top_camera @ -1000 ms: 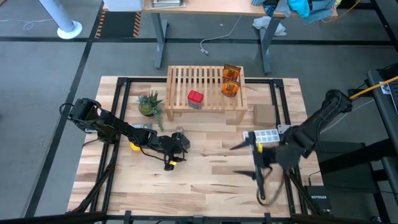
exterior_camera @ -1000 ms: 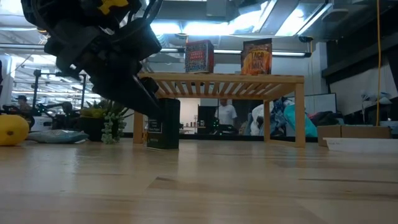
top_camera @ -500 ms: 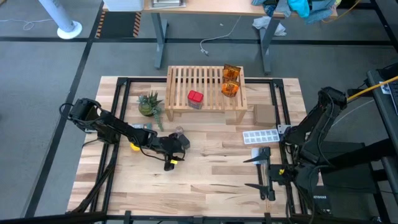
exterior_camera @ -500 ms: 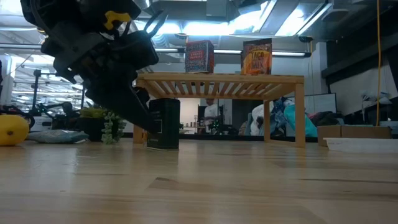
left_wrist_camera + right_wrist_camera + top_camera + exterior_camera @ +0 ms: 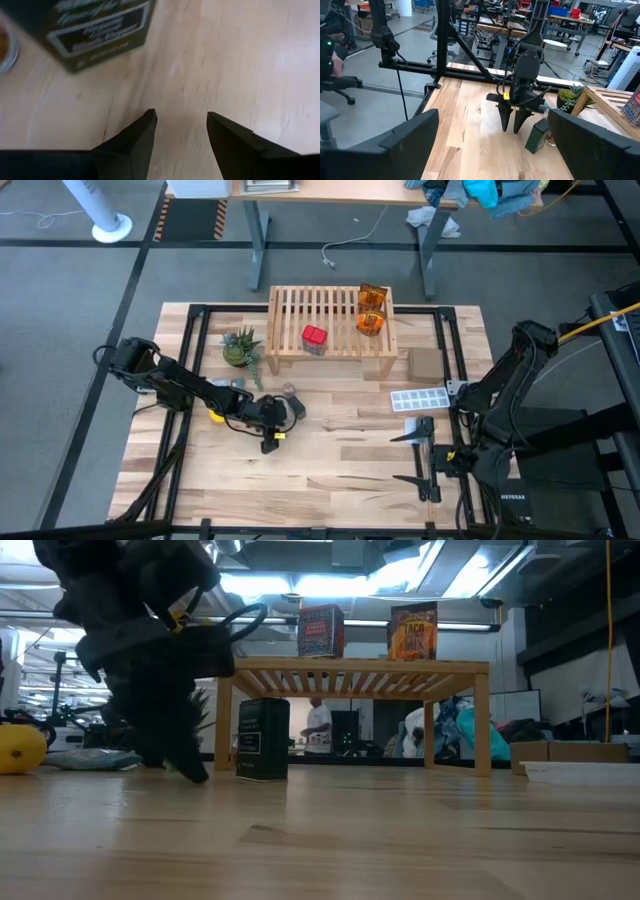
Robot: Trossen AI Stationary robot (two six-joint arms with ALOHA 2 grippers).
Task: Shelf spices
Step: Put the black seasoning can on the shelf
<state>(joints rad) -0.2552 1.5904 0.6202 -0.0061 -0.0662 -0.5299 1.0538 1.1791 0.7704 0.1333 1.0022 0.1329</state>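
— So where is the left gripper (image 5: 268,442)?
— Low over the worktop (image 5: 330,470), just beside the dark grey box (image 5: 263,739); its fingers (image 5: 135,137) are parted and empty.
— And the spices?
— A red tin (image 5: 314,337) and two orange packets (image 5: 371,310) sit on the shelf (image 5: 300,305); the box stands before it, a tiny clear jar (image 5: 289,391) beside it.
— The right gripper (image 5: 422,461)?
— Parked at the worktop's right side, fingers spread wide.

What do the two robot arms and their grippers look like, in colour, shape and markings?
Both arms are dark, jointed, with black cables running along them. The left gripper has two dark pointed fingers, wedge-shaped, and a small yellow mark near the wrist. The right gripper has long thin dark fingers. An orange cable runs near the right arm's base.
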